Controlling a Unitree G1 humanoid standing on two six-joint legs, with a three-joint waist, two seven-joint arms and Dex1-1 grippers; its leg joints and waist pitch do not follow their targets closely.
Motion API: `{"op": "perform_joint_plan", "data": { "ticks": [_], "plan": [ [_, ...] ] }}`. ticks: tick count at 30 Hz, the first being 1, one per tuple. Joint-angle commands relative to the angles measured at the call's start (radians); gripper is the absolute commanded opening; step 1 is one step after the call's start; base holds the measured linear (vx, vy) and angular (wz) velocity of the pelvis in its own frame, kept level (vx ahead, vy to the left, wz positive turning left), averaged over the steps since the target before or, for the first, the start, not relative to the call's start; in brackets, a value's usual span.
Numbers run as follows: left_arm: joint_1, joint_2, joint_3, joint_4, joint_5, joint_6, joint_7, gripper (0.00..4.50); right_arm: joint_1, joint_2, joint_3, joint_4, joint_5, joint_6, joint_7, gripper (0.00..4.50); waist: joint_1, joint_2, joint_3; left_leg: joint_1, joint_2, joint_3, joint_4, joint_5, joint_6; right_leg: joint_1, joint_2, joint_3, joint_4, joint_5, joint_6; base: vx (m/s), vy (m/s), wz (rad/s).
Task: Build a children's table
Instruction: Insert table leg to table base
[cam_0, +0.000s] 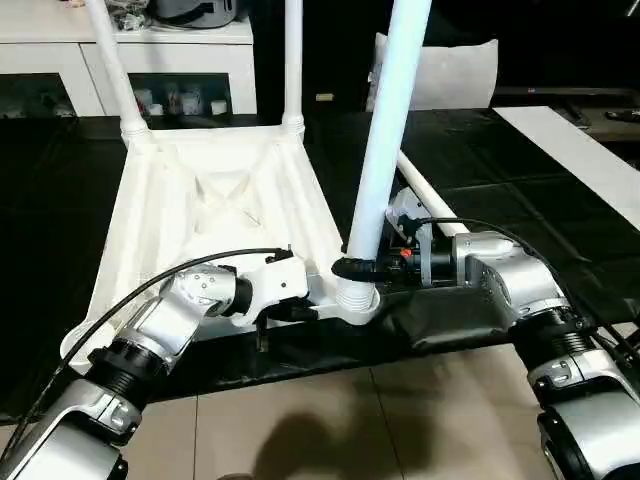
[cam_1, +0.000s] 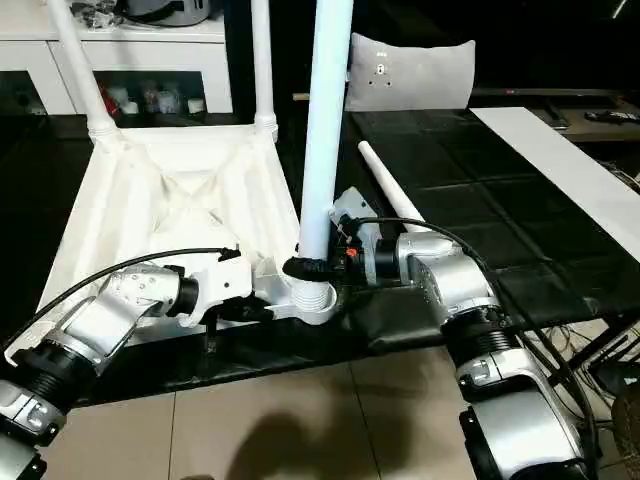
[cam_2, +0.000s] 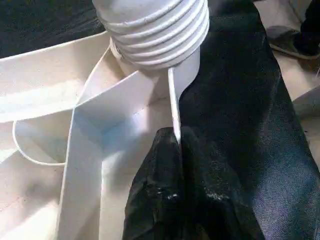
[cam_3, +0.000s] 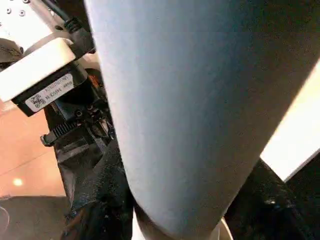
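Right gripper (cam_0: 352, 268) wraps closed around the base of the upright third leg (cam_0: 388, 140), long axis vertical over the near corner socket (cam_0: 354, 298) of the upturned table top (cam_0: 225, 205), while the left gripper (cam_2: 175, 145) pinches the rim shut beside it.

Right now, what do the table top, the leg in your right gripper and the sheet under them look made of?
Table top: likely moulded white plastic, smooth, with thin ribs. Leg: same-looking glossy white plastic, moulded threads at its foot. Sheet: black, thin, wrinkled and slightly shiny, perhaps plastic film or coated fabric.
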Motion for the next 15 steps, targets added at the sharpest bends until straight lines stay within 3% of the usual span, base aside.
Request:
{"op": "perform_joint_plan", "data": {
  "ticks": [1,9,15],
  "plan": [
    [-0.001,0.001,-0.042,0.018,0.043,-0.015,-0.029,0.00,-0.003,-0.012,0.022,0.035,-0.030,0.007,0.005,1.87,-0.009,0.002,-0.051,0.002,0.044,-0.006,-0.084,-0.246,-0.010,0.036,-0.068,0.061,-0.089,-0.292,-0.175,0.000,0.000,0.00],
    [-0.003,0.004,-0.039,0.030,0.041,-0.028,-0.039,0.00,-0.024,-0.017,0.006,0.061,-0.034,0.003,0.010,1.87,-0.009,0.003,-0.051,0.001,0.044,-0.004,-0.084,-0.234,-0.007,0.036,-0.067,0.061,-0.085,-0.249,-0.192,0.000,0.000,0.00],
    [-0.003,0.002,-0.035,0.033,0.043,-0.034,-0.043,0.00,-0.032,-0.012,0.007,0.073,-0.033,0.003,0.019,1.87,-0.009,0.004,-0.050,0.001,0.045,-0.005,-0.086,-0.246,-0.008,0.035,-0.067,0.061,-0.087,-0.268,-0.189,0.000,0.000,0.00]
  ]
}}
